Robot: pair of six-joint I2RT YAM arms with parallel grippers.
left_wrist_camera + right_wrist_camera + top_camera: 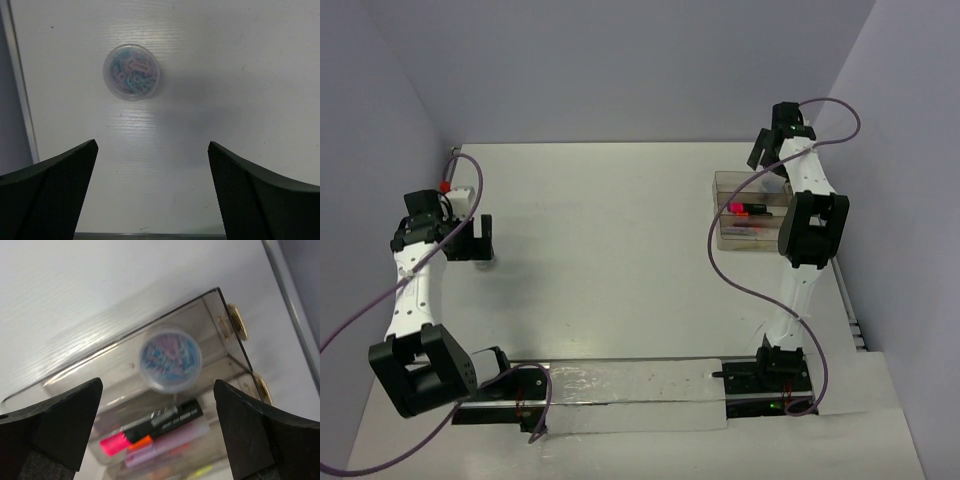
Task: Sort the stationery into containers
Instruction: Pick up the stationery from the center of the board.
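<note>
Clear round tub [131,72] of paper clips sits on the counter [250,60], at eleven o'clock from the spread left pincer [152,147]; centre over it before closing. Right pincer [158,390], also spread, hovers above the tray [220,330], which holds a second tub [170,359].

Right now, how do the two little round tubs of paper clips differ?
The left tub stands out on the table; the right tub sits inside the clear tray, in the compartment beside the markers. The left tub's clips look pink and teal; the right tub's look mostly blue. Both are small, round and clear.
</note>
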